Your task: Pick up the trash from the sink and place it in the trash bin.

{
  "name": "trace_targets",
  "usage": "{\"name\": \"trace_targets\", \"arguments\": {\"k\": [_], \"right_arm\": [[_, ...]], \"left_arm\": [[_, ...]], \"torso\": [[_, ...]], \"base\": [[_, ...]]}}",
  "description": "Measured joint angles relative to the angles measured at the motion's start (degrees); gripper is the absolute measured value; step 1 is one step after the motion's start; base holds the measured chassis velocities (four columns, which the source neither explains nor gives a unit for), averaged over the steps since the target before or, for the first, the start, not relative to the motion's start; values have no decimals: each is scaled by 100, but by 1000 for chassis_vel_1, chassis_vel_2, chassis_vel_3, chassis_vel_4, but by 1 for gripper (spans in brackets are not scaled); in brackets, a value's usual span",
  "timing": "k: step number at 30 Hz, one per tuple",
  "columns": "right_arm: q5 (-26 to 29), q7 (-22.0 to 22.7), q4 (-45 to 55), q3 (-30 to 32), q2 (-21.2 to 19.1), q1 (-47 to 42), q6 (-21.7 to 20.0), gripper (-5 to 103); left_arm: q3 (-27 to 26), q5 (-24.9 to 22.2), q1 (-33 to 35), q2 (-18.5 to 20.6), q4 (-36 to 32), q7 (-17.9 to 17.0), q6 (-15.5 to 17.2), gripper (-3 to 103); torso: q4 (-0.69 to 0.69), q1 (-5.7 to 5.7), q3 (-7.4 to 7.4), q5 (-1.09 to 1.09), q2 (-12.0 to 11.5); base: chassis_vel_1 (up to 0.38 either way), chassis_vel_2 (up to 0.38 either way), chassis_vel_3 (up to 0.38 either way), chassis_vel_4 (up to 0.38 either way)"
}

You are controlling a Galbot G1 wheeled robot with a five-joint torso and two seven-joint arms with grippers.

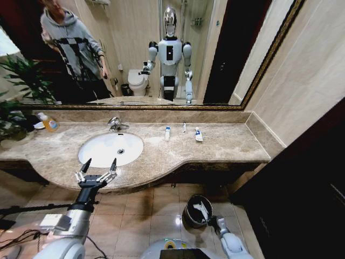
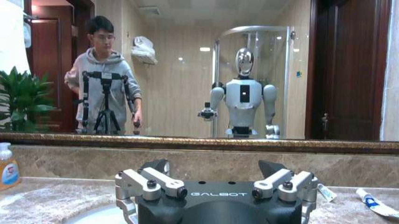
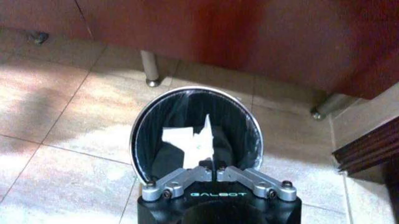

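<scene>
Standing at the counter's (image 1: 226, 141) far left edge is an orange-yellow soap bottle (image 1: 48, 123). The left end effector (image 1: 97, 168) hovers with its fingers spread apart over the counter's front edge, just in front of the sink (image 1: 97, 154); the left wrist view shows the same spread fingers (image 2: 151, 167). The sink basin sits left of the counter's middle, with a chrome faucet (image 1: 115, 123) at its rear rim. Right of the basin, toward the counter's back edge, lie three trash items: a white tube with blue mark (image 1: 167, 133), a thin white stick (image 1: 184, 127), and another white tube (image 1: 198, 134). On the floor below the counter's front edge stands the trash bin (image 1: 190, 213), holding a white piece (image 3: 190, 140). The right end effector (image 3: 213, 167) hangs over the bin's rim, fingertips closed together, holding a piece of trash.
</scene>
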Motion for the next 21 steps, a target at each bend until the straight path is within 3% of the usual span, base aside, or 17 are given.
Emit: {"name": "trace_targets", "arguments": {"k": [12,13,15,19,21], "right_arm": [[-186,7,-765,-23,106,513,174,-1],[-232,8,-793,-21,106,545,209,9],[-243,11,-798,-20,105,552,216,9],[-260,34,-791,-3,121,554,227,31],[-264,35,-785,-2,123,548,232,31]], "left_arm": [[0,0,0,0,0,0,0,100],[0,0,0,0,0,0,0,100],[0,0,0,0,0,0,0,100],[0,0,0,0,0,0,0,100],[0,0,0,0,0,0,0,100]], "torso": [[0,0,0,0,0],[0,0,0,0,0],[0,0,0,0,0],[0,0,0,0,0],[0,0,0,0,0]], "base": [[0,0,0,0],[0,0,0,0],[0,0,0,0],[0,0,0,0],[0,0,0,0]]}}
